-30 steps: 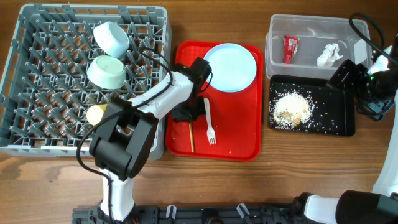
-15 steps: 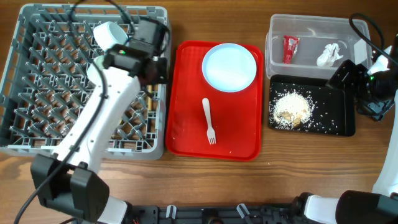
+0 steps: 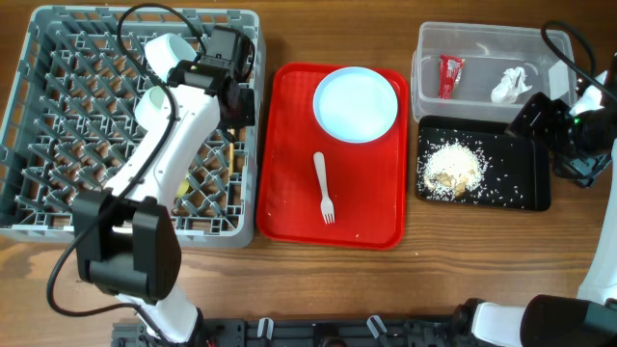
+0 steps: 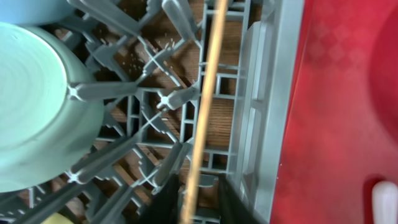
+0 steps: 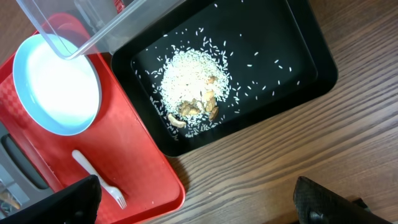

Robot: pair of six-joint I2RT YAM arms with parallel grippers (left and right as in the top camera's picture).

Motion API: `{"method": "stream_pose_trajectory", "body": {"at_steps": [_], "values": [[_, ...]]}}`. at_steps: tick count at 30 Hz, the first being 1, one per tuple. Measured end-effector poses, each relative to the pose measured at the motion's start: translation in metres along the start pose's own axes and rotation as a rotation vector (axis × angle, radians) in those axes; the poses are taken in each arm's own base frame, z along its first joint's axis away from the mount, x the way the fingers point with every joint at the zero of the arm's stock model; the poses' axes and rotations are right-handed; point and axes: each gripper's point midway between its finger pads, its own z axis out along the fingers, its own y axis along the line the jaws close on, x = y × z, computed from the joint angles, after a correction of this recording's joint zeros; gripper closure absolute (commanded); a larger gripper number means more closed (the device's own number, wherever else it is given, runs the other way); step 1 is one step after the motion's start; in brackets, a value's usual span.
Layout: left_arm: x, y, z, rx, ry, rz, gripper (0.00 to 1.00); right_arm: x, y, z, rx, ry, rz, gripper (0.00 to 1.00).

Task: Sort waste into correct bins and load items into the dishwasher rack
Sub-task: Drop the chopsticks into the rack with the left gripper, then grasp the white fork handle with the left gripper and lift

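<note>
The left tool [image 4: 194, 202] is over the right edge of the rack [image 3: 58, 193], at the far left of the counter [image 3: 453, 231]. Its fingers [image 4: 163, 205] are narrow, just starting to let go of the chopsticks [image 4: 208, 81], which run lengthwise over the pegs just inside the rack wall. Two bowls lie among the pegs: one [image 3: 172, 58] at the far side, the other [image 3: 154, 108] just nearer and partly under the arm.

The red tray [image 3: 289, 212] sits right of the rack, with the plate [image 3: 356, 103] at its far end and the fork [image 3: 324, 188] lying nearer, apart from the plate.

Further right, the clear tub [image 3: 482, 43] holds the wrapper [image 3: 449, 75] and the tissue [image 3: 510, 85]. The black tray [image 3: 521, 188] lies just in front of it with the heap of food scraps [image 3: 451, 170] in its left half.

The right tool [image 5: 196, 186] hangs wide open and empty above the right end of the black tray
</note>
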Motion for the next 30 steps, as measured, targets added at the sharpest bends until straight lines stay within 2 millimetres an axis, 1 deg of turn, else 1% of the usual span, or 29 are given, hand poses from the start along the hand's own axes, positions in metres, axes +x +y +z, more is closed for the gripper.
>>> {"method": "stream_pose_trajectory", "body": {"at_steps": [1,6,7,9,11,12,14,15,16,18,20,22,24,26,30], "values": [[0.001,-0.001,0.002,0.001,0.005,0.011,0.6,0.0,0.0,0.0,0.0,0.0,0.0,0.0],[0.001,-0.001,0.002,0.001,0.006,0.008,0.59,0.0,0.0,0.0,0.0,0.0,0.0,0.0],[0.001,-0.001,0.002,0.001,0.007,0.008,0.55,0.0,0.0,0.0,0.0,0.0,0.0,0.0],[0.001,-0.001,0.001,0.002,0.005,0.01,0.52,0.0,0.0,0.0,0.0,0.0,0.0,0.0],[0.002,-0.008,-0.008,0.028,-0.003,0.017,0.46,0.0,0.0,0.0,0.0,0.0,0.0,0.0],[0.003,-0.018,-0.016,0.066,-0.014,0.023,0.48,0.0,0.0,0.0,0.0,0.0,0.0,0.0],[0.007,-0.047,-0.038,0.169,-0.036,0.039,0.46,0.0,0.0,0.0,0.0,0.0,0.0,0.0],[0.012,-0.065,-0.049,0.22,-0.04,0.047,0.43,0.0,0.0,0.0,0.0,0.0,0.0,0.0],[0.019,-0.085,-0.058,0.27,-0.035,0.053,0.41,0.0,0.0,0.0,0.0,0.0,0.0,0.0],[0.039,-0.124,-0.066,0.339,0.007,0.063,0.41,0.0,0.0,0.0,0.0,0.0,0.0,0.01],[0.057,-0.148,-0.061,0.353,0.057,0.05,0.41,0.0,0.0,0.0,0.0,0.0,0.0,0.0],[0.075,-0.165,-0.045,0.332,0.123,0.032,0.42,0.0,0.0,0.0,0.0,0.0,0.0,0.0],[0.098,-0.181,-0.023,0.291,0.203,0.009,0.41,0.0,0.0,0.0,0.0,0.0,0.0,0.0],[0.11,-0.188,-0.008,0.256,0.244,-0.021,0.42,0.0,0.0,0.0,0.0,0.0,0.0,0.0],[0.121,-0.188,0.014,0.205,0.295,-0.072,0.43,0.0,0.0,0.0,0.0,0.001,0.0,0.0]]}}
